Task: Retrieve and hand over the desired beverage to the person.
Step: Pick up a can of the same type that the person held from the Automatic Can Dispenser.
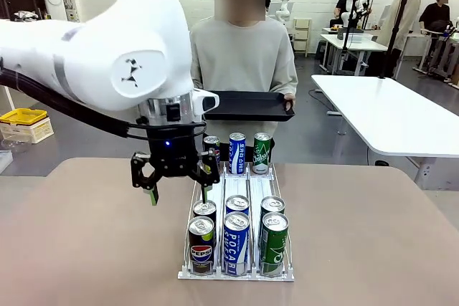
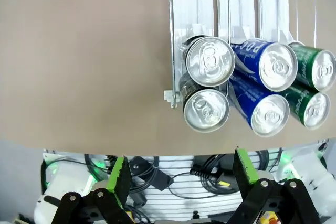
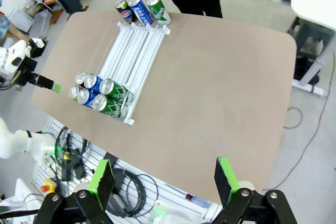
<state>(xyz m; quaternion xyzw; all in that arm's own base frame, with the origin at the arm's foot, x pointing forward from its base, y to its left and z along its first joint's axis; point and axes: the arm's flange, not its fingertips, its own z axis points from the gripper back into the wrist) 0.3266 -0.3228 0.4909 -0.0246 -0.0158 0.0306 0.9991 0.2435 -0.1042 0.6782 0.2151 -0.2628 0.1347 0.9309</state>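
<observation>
Left gripper (image 1: pixel 179 193) seen open, empty, over left edge of the can rack (image 1: pixel 215 275) in front view; right gripper (image 3: pixel 164 167) open, high above table (image 3: pixel 220 87), seen from its wrist; black tray (image 1: pixel 251 105) held by the person (image 1: pixel 244 62) at far side.

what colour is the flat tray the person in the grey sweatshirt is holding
Black. The flat tray shows best in the front view.

My left arm (image 1: pixel 107 55) comes in from nine o'clock and bends down, so the left gripper (image 1: pixel 179 191) points at six o'clock, jaws wide, holding nothing. The right gripper (image 3: pixel 165 174) hangs high, jaws spread, seemingly tilted toward twelve o'clock.
</observation>
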